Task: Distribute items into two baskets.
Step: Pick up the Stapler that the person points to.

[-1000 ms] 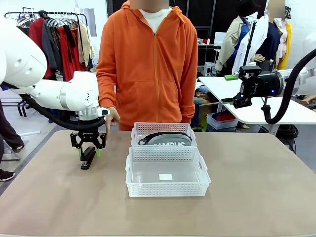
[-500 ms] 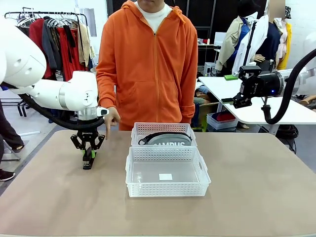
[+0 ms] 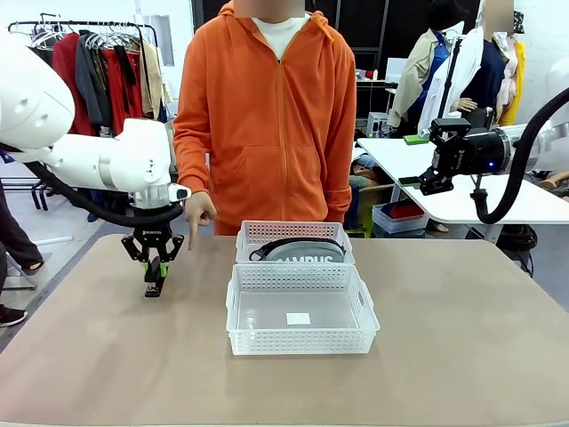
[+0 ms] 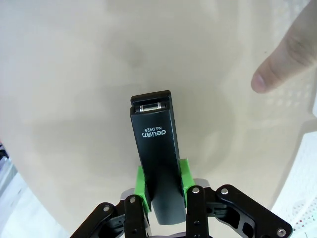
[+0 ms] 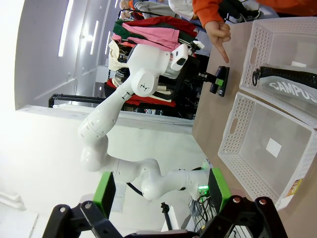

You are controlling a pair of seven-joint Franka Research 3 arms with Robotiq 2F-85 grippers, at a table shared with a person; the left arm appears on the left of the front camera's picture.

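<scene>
Front view: left jaws are closed on the stapler (image 3: pixel 154 285), left of both baskets and well apart from them. The stapler is held roughly level, its tip at or just above the counter (image 3: pixel 444 338); contact cannot be told. The roughly level hold likely suits a straight lowering past a basket rim. The person's hand (image 3: pixel 197 213) points one finger down just beside the stapler, probably marking it as the item to take. The far basket (image 3: pixel 253 229) holds the pouch (image 3: pixel 307 253), lying flat with its lettering up. The near basket (image 3: pixel 302 342), touching it in front, holds no item and shows a label (image 3: pixel 299 318) on its floor, so it is judged the stapler's destination. Right jaws are raised at the far right, clear of the work.

Left wrist view: the green pads (image 4: pixel 142 182) clamp the stapler's narrow sides at its rear end, leaving the nose free. A fingertip (image 4: pixel 275 67) hovers close by.

Right wrist view: right jaws stand wide apart and hold nothing, looking down across both baskets. The arm appears parked to leave the path open.
</scene>
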